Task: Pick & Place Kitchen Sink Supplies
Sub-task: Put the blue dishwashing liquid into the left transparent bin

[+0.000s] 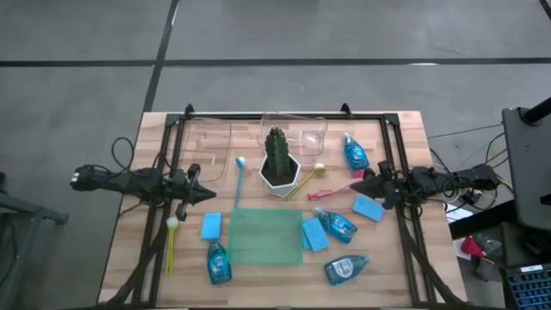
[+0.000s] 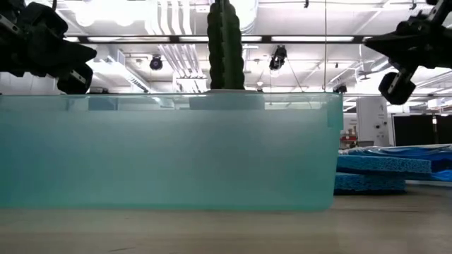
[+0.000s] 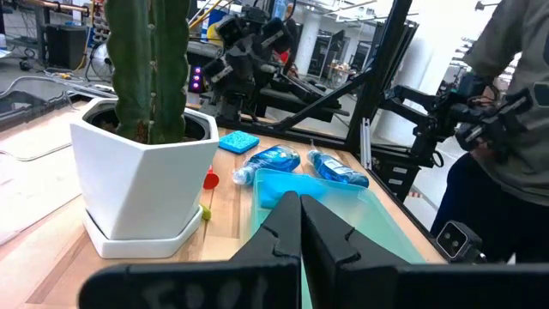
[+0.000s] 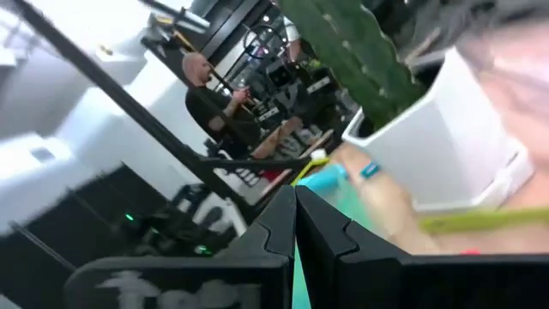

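Scattered on the wooden table (image 1: 129, 250), four soap bottles (image 1: 217, 263), light-blue sponges (image 1: 211, 226) and long brushes (image 1: 238, 179) ring the green bin (image 1: 265, 236) and the cactus (image 1: 277, 153) in its white pot; no label on them is legible. Both the left gripper (image 1: 209, 194) and right gripper (image 1: 356, 188) hover apart, fingers pressed together, empty.

left pincer (image 1: 209, 195) closed, right pincer (image 1: 355, 186) closed, both raised, facing inward
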Controlling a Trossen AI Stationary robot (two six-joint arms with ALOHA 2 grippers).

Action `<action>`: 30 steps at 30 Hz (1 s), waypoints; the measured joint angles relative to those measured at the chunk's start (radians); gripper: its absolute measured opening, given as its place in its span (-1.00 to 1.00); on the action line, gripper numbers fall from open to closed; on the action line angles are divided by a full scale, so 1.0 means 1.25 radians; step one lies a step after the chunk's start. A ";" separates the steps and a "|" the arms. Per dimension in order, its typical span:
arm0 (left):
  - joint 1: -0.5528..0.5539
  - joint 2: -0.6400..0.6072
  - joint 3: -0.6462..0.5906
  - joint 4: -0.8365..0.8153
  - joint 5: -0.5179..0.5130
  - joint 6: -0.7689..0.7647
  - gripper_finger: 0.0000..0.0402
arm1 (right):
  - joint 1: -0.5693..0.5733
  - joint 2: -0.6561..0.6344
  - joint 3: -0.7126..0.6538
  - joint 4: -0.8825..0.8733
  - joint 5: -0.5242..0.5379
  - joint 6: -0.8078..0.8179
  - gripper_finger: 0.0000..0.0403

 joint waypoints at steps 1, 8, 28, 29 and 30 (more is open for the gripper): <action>0.000 0.000 0.000 0.000 0.000 0.000 -1.00 | 0.000 0.000 0.000 0.015 0.000 0.025 -0.96; 0.000 0.000 0.000 0.000 0.000 0.000 -1.00 | 0.000 0.001 0.001 0.075 0.054 0.131 -0.96; 0.000 0.000 0.000 0.000 0.000 0.000 -1.00 | 0.001 0.476 0.212 -0.184 -0.216 0.449 -0.06; 0.000 0.000 0.000 0.000 0.000 0.000 -1.00 | 0.001 0.500 0.245 -0.216 -0.216 0.423 0.00; 0.000 0.000 0.000 0.000 0.000 0.000 -1.00 | 0.000 0.526 0.280 -0.264 -0.216 0.393 0.06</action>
